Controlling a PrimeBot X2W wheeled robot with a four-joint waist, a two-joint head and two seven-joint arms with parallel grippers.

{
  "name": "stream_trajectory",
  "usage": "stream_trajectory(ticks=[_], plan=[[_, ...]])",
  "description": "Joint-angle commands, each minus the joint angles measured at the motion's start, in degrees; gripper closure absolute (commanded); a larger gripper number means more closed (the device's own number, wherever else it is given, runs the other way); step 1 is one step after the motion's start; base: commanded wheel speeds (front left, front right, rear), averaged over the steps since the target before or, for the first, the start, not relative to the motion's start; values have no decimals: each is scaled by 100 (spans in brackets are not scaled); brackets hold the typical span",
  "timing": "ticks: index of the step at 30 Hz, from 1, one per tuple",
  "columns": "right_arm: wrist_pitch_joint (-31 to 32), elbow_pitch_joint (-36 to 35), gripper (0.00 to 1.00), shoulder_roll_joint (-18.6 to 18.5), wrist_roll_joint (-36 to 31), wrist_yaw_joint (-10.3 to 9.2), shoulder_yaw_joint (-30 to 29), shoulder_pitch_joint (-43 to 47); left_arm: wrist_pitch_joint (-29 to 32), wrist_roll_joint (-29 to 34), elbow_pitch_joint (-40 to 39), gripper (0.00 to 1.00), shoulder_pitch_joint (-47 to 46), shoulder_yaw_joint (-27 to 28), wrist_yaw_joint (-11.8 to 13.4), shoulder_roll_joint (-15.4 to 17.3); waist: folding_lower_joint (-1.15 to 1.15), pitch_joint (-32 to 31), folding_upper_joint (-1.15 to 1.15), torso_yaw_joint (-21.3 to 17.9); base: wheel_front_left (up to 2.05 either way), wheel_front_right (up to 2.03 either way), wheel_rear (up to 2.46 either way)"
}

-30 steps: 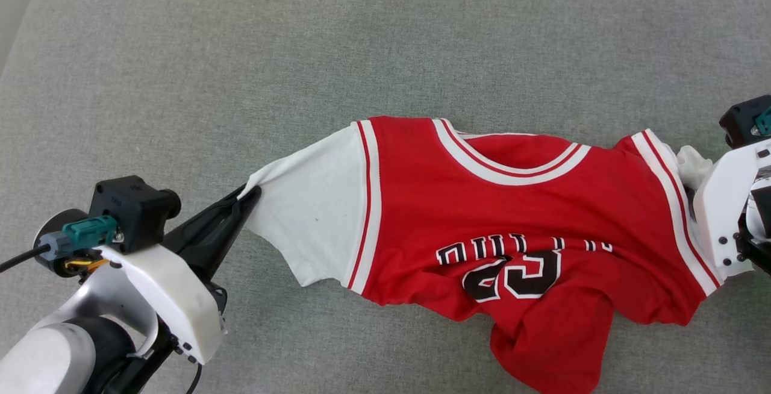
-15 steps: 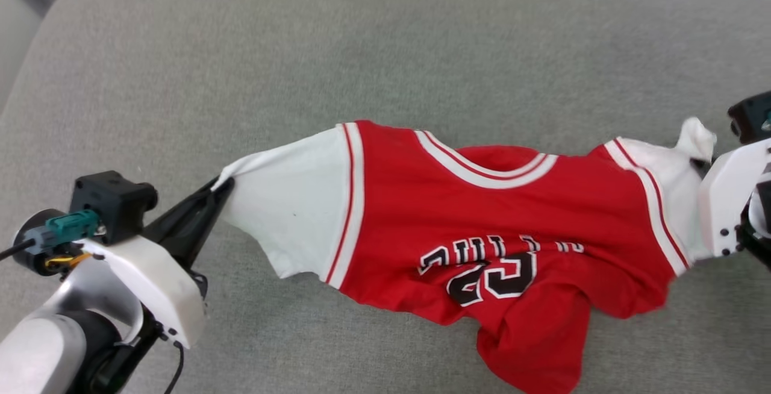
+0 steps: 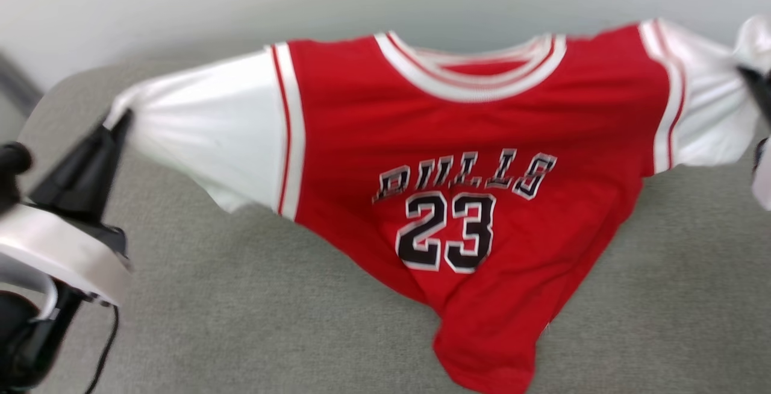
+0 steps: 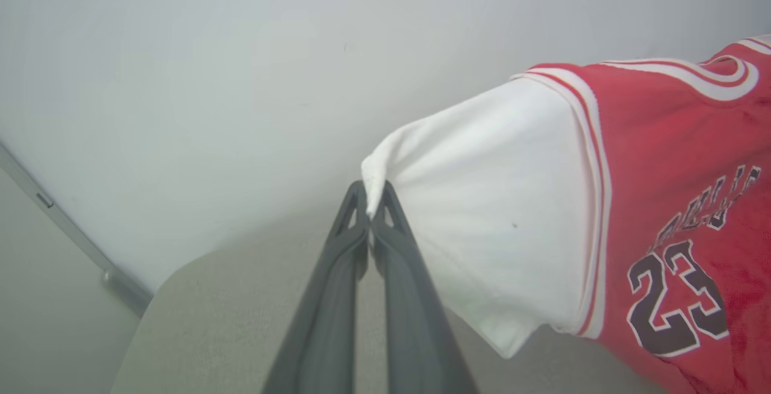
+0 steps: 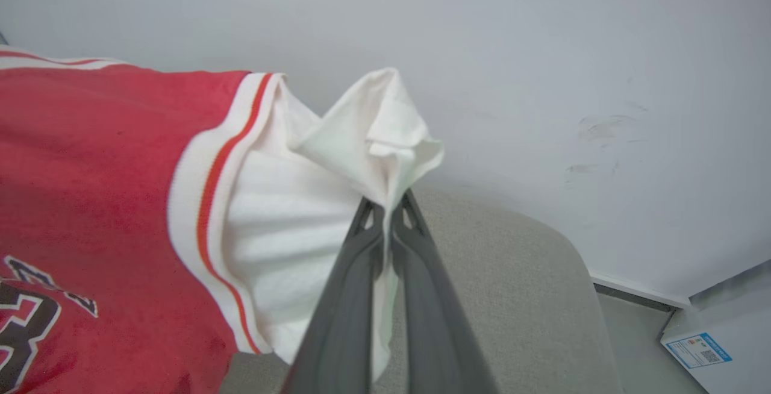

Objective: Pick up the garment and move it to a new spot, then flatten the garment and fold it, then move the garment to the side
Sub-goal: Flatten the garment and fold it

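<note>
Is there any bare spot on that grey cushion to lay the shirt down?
Yes. The grey cushion is bare at lower left, between the left gripper and the hanging shirt, and at lower right, under the sleeve held by the right gripper. The middle is crowded: the shirt's hem hangs low there.

the head camera looked forward and down on the garment (image 3: 470, 117) and the grey cushion (image 3: 241, 334) under it. the left wrist camera looked close along the left gripper (image 4: 369, 204) at one white sleeve, the right along the right gripper (image 5: 388, 207) at the other; all shared the red chest.
</note>
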Motion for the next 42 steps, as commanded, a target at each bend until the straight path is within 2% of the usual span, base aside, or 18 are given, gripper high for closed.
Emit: stream_trajectory(ticks=[1, 12, 17, 20, 27, 34, 42], plan=[[-43, -163, 100, 10, -52, -9, -114, -4, -69, 38, -82, 100, -44, 135, 81, 45, 1, -139, 0, -134, 0, 0, 0], [122, -1458, 100, 428, 43, -9, -886, -205, -331, 141, -502, 100, -645, 871, 436, 211, 1, -339, 0, -330, 0, 0, 0], [77, -1770, 100, 520, -29, -9, -1106, -399, -490, 240, -512, 100, -1011, 1083, 551, 225, 1, -283, 0, -375, 0, 0, 0], [-6, -1846, 100, 583, -70, -9, -1231, -639, -452, 199, -436, 100, -1285, 1104, 537, 274, 1, -159, 0, -399, 0, 0, 0], [-241, -1494, 100, 801, -21, -9, -1311, -1636, -459, 216, 156, 100, -2385, 821, 294, 350, 1, 547, 0, -445, 0, 0, 0], [-499, -876, 100, 742, -271, -9, -1014, -2809, -476, 289, 1087, 100, -4000, 402, -68, 251, 1, 1502, 0, -470, 0, 0, 0], [-956, 361, 100, 726, -535, -9, -684, -4617, -798, 710, 2859, 100, -6424, -155, -460, -162, 1, 2463, 0, -426, 0, 0, 0]])
